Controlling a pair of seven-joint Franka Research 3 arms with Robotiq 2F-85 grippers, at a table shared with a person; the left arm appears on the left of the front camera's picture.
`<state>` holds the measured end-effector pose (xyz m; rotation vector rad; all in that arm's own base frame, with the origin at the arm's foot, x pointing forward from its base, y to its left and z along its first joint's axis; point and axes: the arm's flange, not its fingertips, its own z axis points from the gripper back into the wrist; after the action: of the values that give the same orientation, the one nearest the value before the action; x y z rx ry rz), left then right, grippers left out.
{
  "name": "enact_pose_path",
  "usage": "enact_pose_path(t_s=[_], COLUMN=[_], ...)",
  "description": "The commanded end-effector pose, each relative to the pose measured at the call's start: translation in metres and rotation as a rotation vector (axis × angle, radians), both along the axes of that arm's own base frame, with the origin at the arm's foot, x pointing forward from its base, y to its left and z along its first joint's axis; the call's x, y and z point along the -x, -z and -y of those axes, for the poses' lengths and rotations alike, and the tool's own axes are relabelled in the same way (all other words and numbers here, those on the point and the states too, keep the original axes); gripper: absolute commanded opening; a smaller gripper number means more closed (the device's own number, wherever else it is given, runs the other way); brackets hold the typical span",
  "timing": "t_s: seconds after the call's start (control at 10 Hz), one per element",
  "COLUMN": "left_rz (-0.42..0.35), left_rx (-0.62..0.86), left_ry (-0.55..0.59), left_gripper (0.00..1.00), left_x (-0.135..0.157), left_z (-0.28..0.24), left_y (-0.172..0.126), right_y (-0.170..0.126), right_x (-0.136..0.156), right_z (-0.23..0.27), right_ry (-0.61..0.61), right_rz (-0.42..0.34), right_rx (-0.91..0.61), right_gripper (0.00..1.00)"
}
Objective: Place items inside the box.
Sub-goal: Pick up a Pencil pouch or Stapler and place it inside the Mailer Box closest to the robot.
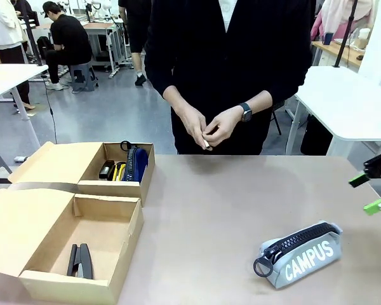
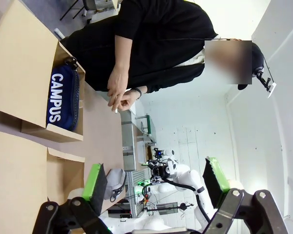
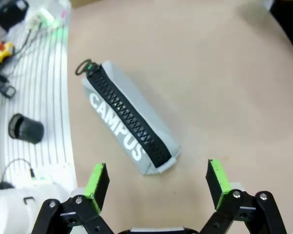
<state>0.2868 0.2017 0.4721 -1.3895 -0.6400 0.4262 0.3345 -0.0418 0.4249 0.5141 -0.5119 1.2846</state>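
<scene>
The grey "CAMPUS" zip case [image 1: 298, 254] lies on the table at the front right. My right gripper [image 1: 370, 192] hovers open just behind and to the right of it. In the right wrist view the case [image 3: 129, 122] lies ahead of the open right gripper [image 3: 158, 178], apart from the green pads [image 3: 97, 180]. The far cardboard box [image 1: 111, 186] holds the navy pencil case [image 1: 137, 164], a yellow-handled tool [image 1: 119, 170] and a dark item. A black stapler [image 1: 80, 260] lies in the near box [image 1: 130, 235]. My left gripper [image 2: 155, 178] is open and holds nothing, with the navy case [image 2: 63, 100] in the box [image 2: 19, 63] ahead of it.
A person in black stands at the far edge, both hands [image 1: 206, 127] together over the table, holding a small pale thing. The box flaps [image 1: 44, 162] spread out at the left. Bare tabletop [image 1: 228, 203] lies between the boxes and the grey case.
</scene>
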Motion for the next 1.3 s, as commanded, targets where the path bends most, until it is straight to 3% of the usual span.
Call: enact_pose_path(t_s=[0.0, 0.3, 0.8, 1.2], left_rz=[0.026, 0.026, 0.026, 0.026], left_rx=[0.006, 0.006, 0.006, 0.006], left_ry=[-0.003, -0.003, -0.003, -0.003], left_gripper=[1.00, 1.00, 1.00, 1.00], left_x=[0.003, 0.003, 0.003, 0.003], left_z=[0.004, 0.004, 0.004, 0.004], left_y=[0.001, 0.001, 0.001, 0.001], right_y=[0.022, 0.044, 0.102, 0.113], right_x=[0.007, 0.004, 0.016, 0.018], right_z=[-0.039, -0.098, -0.172, -0.178], right_ry=[-0.084, -0.200, -0.402, -0.426], right_rz=[0.026, 0.018, -0.122, -0.183], right_rx=[0.182, 0.356, 0.650, 0.622], right_gripper=[1.00, 1.00, 1.00, 1.00])
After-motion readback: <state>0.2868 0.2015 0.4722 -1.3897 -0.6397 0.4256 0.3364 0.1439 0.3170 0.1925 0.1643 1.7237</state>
